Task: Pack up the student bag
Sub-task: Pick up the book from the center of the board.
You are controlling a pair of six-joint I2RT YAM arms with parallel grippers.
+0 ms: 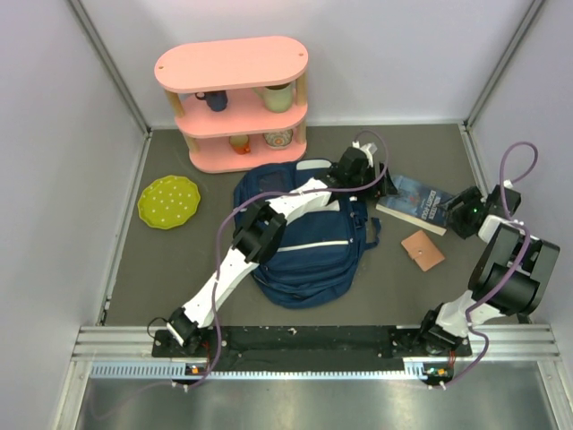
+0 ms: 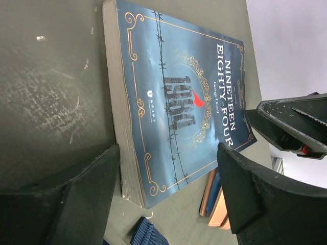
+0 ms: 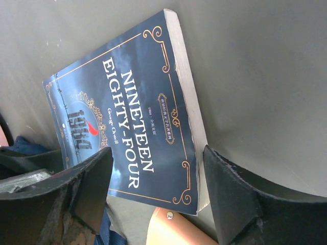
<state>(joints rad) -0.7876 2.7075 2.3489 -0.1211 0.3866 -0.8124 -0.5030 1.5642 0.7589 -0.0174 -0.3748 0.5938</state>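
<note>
The student bag point(image 1: 304, 246), a navy backpack with a white stripe, lies flat mid-table under my left arm. A dark blue book titled "Nineteen Eighty-Four" point(image 1: 416, 204) lies flat on the table to its right. My left gripper point(image 1: 376, 184) is open at the book's left end, and the book point(image 2: 173, 97) sits between and beyond its fingers. My right gripper point(image 1: 452, 213) is open at the book's right end, with the book's corner point(image 3: 127, 122) between its fingers. Neither gripper holds anything.
A tan wallet point(image 1: 423, 249) lies just in front of the book and shows in the right wrist view point(image 3: 173, 229). A pink shelf point(image 1: 233, 98) with cups stands at the back. A green plate point(image 1: 168, 201) lies at the left. A blue bag strap point(image 2: 148, 235) lies near the book.
</note>
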